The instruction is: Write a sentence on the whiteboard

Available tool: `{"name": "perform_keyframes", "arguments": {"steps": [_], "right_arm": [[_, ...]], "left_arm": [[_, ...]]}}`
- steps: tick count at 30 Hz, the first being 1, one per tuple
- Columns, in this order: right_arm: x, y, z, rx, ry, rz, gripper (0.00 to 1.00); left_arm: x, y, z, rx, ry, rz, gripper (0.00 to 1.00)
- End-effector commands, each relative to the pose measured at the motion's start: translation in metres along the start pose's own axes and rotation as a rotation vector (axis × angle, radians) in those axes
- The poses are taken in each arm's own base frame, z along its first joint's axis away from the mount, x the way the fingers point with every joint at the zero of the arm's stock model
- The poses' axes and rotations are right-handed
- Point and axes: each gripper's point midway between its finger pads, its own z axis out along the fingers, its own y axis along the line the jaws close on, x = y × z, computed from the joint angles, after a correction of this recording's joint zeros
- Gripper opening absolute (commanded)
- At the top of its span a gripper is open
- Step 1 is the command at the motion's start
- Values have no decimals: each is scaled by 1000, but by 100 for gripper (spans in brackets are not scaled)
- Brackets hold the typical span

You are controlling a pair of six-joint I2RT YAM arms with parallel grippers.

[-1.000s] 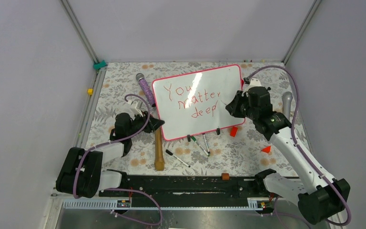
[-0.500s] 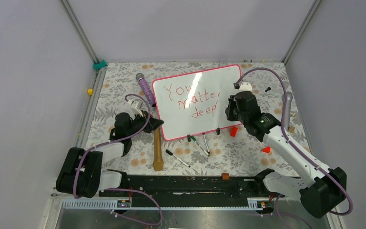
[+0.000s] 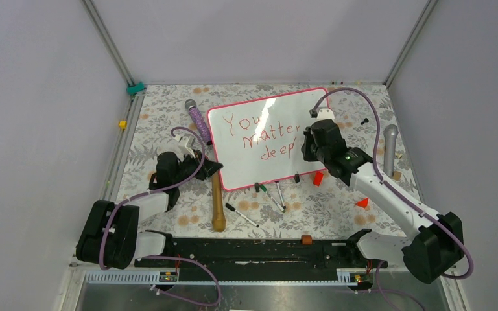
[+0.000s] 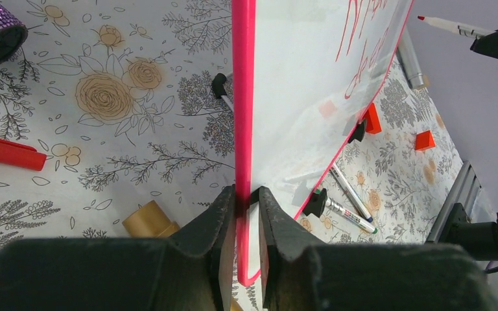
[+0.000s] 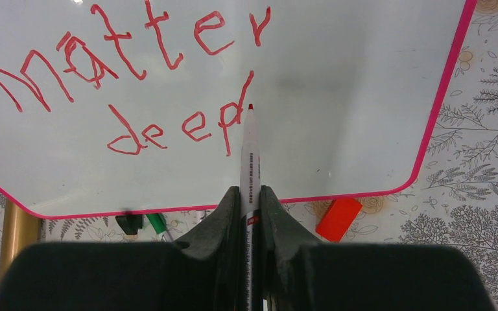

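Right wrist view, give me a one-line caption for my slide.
Right fingers clamp a red marker, tip in the air over the whiteboard beside the red sentence, last word "deep".

Bright, even overhead light casts only soft shadows. Glare streaks the whiteboard (image 3: 269, 139) near its far edge (top view); wrist views are sharp, nearest foreground slightly soft.

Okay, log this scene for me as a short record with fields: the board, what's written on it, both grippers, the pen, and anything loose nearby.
board: whiteboard, pink frame, on floral table
text: sentence in red, three lines: You / matter / deep
left gripper: shut on the whiteboard's edge
right gripper: shut on red marker
marker tip: pointing at the board beside the final p; not touching
loose: markers by the board's near edge
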Motion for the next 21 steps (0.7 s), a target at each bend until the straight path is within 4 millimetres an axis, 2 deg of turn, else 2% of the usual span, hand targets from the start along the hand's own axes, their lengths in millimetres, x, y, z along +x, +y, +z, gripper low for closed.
{"name": "perform_keyframes", "arguments": {"steps": [1,21], "right_arm": [[-31,10,-3,-15,-81,1,0],[-31,10,11,13,-60,-6,0]], "left_arm": [[-25,-4,4,-4,-65,74,0],[-24,-3,2,-14,-62,81,0]]}}
